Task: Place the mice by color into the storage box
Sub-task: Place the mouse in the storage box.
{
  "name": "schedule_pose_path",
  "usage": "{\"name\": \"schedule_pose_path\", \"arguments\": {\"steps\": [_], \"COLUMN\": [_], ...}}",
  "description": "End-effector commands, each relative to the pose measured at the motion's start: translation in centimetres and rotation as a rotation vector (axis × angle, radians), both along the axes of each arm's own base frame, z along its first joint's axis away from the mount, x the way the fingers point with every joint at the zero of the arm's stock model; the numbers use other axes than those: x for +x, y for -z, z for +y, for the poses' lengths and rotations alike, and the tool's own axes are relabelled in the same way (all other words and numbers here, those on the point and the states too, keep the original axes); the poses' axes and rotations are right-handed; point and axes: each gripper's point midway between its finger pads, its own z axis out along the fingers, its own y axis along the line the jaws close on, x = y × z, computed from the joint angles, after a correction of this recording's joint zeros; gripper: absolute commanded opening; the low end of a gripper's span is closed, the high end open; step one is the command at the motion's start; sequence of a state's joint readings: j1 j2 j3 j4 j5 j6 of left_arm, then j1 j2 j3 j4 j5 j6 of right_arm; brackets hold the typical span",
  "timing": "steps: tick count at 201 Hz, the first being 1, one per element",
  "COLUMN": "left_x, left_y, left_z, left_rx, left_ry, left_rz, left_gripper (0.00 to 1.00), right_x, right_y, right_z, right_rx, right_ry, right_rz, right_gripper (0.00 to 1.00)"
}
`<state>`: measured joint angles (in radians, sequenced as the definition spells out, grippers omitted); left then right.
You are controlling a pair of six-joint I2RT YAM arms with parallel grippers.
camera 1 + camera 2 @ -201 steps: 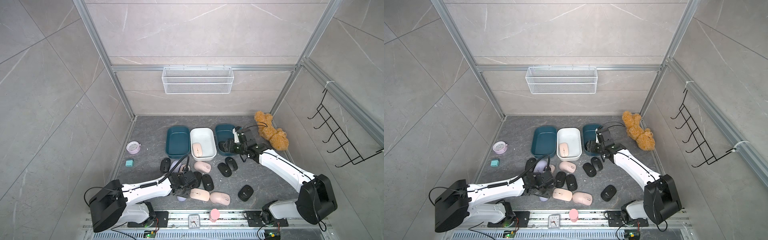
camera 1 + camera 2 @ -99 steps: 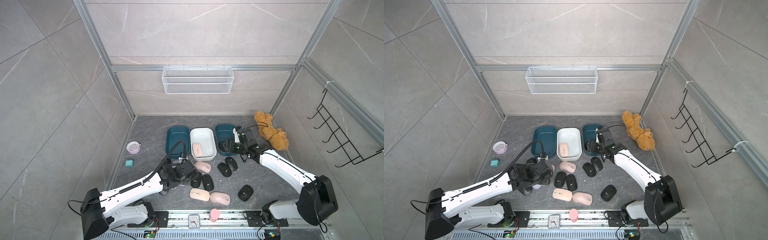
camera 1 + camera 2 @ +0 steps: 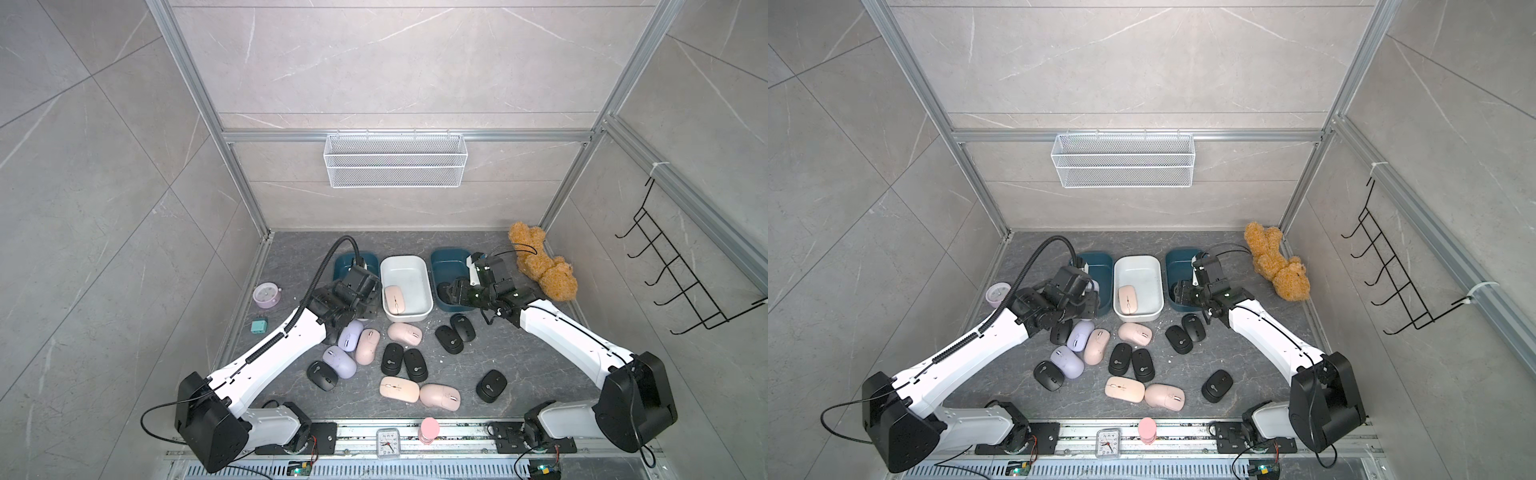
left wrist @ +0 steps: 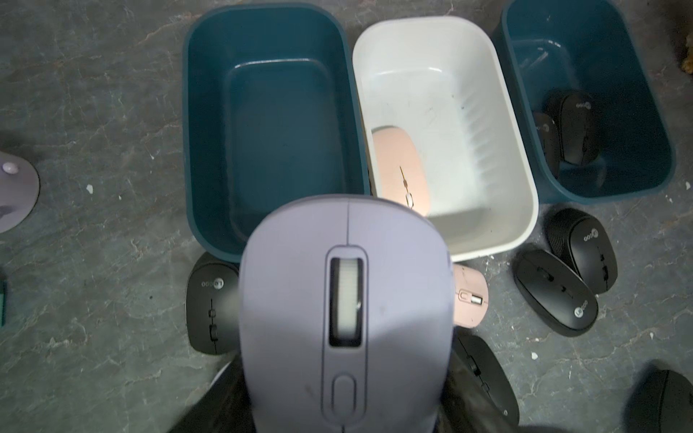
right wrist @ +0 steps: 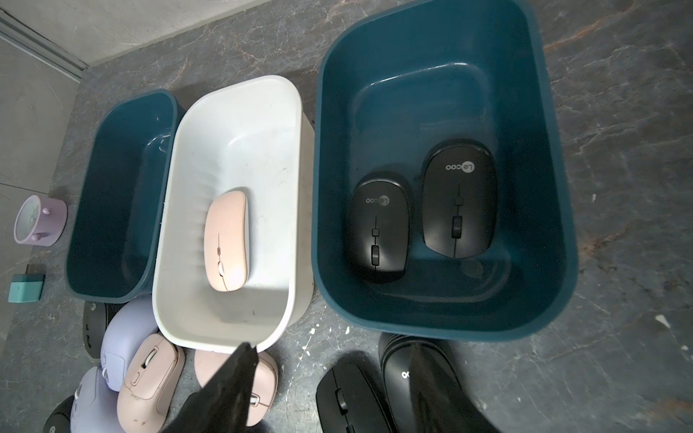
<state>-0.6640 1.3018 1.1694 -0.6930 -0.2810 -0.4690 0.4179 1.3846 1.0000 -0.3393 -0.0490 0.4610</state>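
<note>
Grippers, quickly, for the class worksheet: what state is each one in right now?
Left gripper: shut on a lavender mouse.
Right gripper: open, holding nothing.

I have clear entry from above into the empty left teal box [image 4: 210, 131]. Loose mice [image 3: 392, 358] crowd the surface [image 3: 291, 257] before all three boxes. Two black mice [image 5: 378, 228] fill the near end of the right teal box [image 5: 431, 93]; its far end is free.

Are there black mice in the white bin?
No, the white bin holds only one pink mouse.
</note>
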Motion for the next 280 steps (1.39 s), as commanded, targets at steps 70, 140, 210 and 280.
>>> {"name": "schedule_pose_path", "arguments": {"steps": [70, 140, 210, 280], "left_x": [7.9, 11.3, 13.0, 13.4], "left_y": [0.0, 3.7, 6.9, 10.1], "left_z": [-0.4, -0.3, 0.0, -0.5], "left_rx": [-0.123, -0.125, -0.106, -0.093], "left_ry": [0.051, 0.027, 0.009, 0.012], "left_rz": [-0.012, 0.056, 0.114, 0.188], "left_gripper": [0.42, 0.4, 0.39, 0.39], "right_x": [-0.3, -0.9, -1.2, -1.4], "right_y": [-1.7, -1.4, -0.8, -0.9], "right_z": [-0.4, -1.0, -1.7, -1.8], "right_rx": [0.002, -0.019, -0.054, -0.058], "right_ry": [0.014, 0.024, 0.033, 0.033], "right_rz": [-0.026, -0.027, -0.018, -0.019], "right_gripper": [0.66, 0.66, 0.66, 0.66]}}
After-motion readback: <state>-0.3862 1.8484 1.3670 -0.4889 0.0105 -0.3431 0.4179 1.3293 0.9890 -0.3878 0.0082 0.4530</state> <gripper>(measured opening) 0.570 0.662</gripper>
